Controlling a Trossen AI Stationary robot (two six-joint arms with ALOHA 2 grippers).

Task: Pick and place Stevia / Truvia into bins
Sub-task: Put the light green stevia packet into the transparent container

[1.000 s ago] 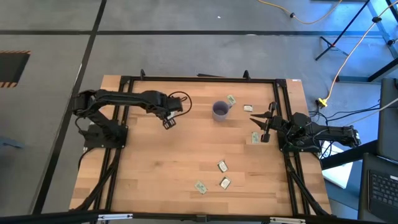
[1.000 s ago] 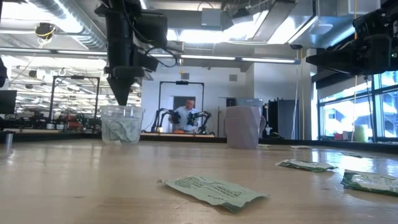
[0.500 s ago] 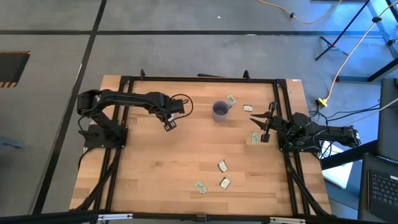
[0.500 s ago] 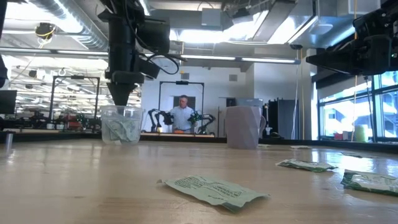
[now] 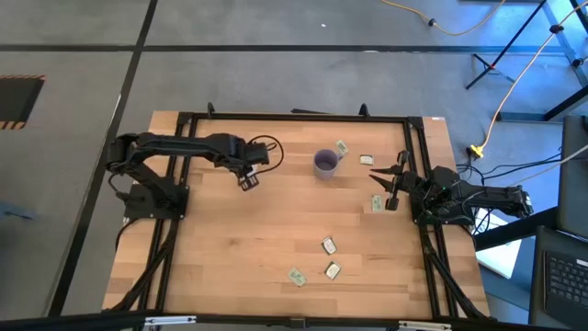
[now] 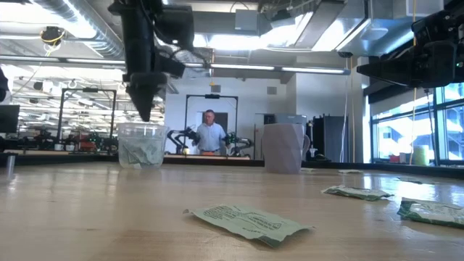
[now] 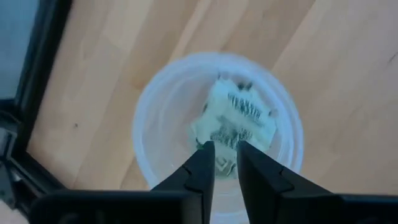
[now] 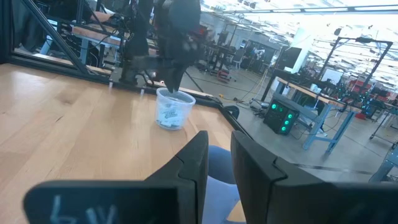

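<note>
The left claw (image 7: pixel 224 163) hangs directly above the clear cup (image 7: pixel 155 118), its fingers nearly together with only a thin gap and nothing between them; green and white packets (image 7: pixel 235 121) already lie crumpled in the bottom of that cup. The right claw (image 5: pixel 390 186) waits near the right edge of the worktop (image 5: pixel 239 248), fingers a little apart and empty, high above the wood, with a loose packet (image 5: pixel 377 204) lying nearby. More packets lie flat on the wood: three in a cluster toward the front (image 5: pixel 328 245), and two just beside the purple-grey mug (image 5: pixel 324 163). These packets look like thin paper with a little loose powder inside, so they should be very light, limp and easy to crease, and likely to slide on the smooth wood if nudged sideways. Lying flat, they offer little to grip; a downward pinch across the short width, catching a slightly raised or puffed edge, seems the surest hold
</note>
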